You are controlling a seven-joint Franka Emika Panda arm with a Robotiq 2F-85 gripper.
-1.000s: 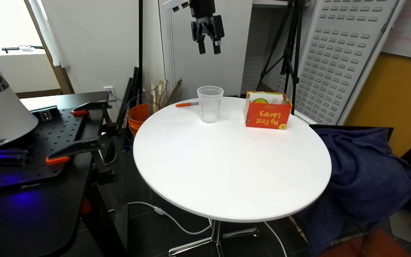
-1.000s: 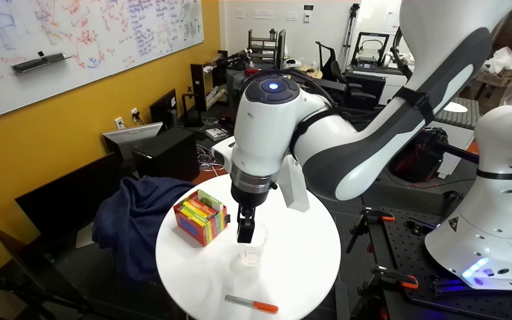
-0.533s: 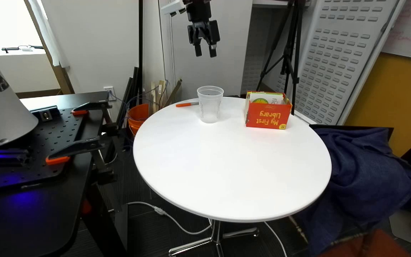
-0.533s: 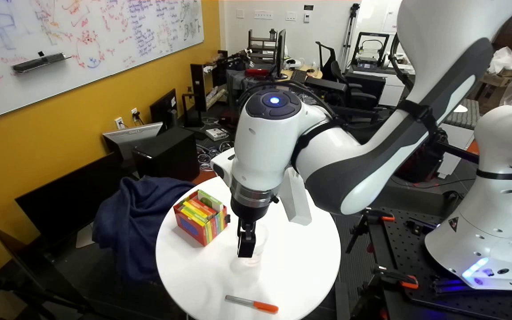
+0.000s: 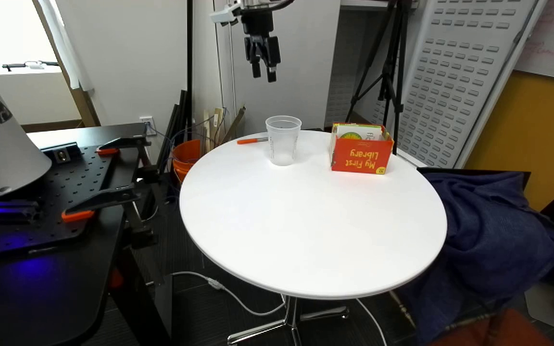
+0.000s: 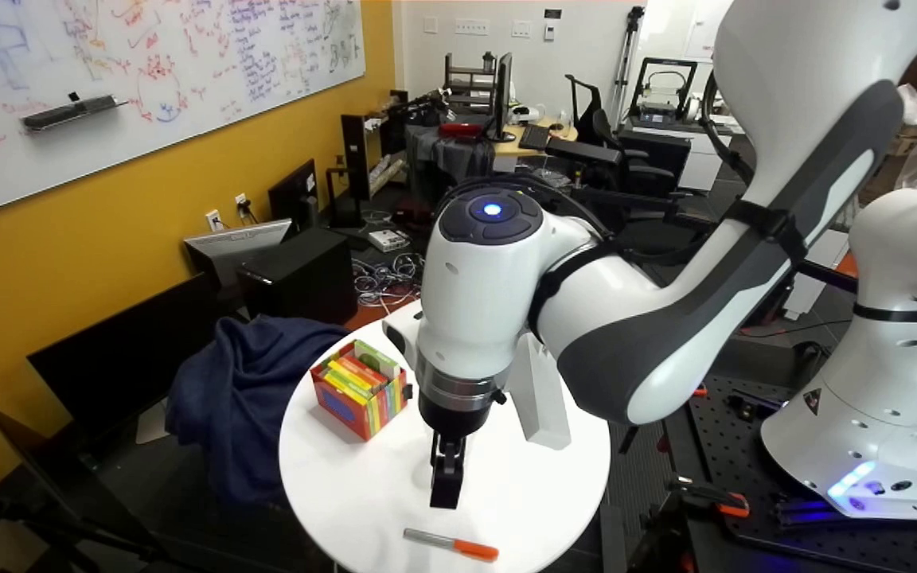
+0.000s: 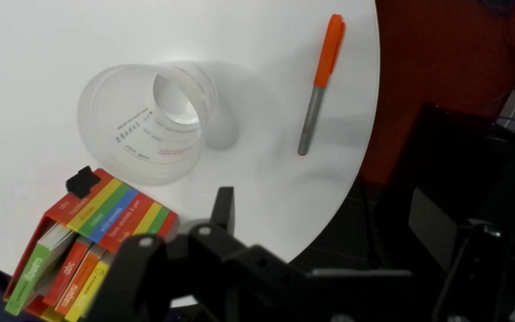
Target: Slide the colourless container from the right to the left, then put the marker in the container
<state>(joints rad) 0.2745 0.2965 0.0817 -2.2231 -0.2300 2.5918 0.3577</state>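
Up there the hand [image 5: 264,74] hangs well above the bench [image 5: 306,226], fingers [image 7: 225,208] spread wide. Down on the top, the clear cup [image 5: 283,144] stands upright between the red box of books [image 5: 362,156] and the orange-and-grey marker [image 7: 319,86], which lies close to the bench's rounded edge.

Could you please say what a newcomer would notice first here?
Probably the white robot arm, right of centre in an exterior view, its open claw hanging higher than the round table. Next might come the red box of books on that table and the orange-capped marker near its edge.
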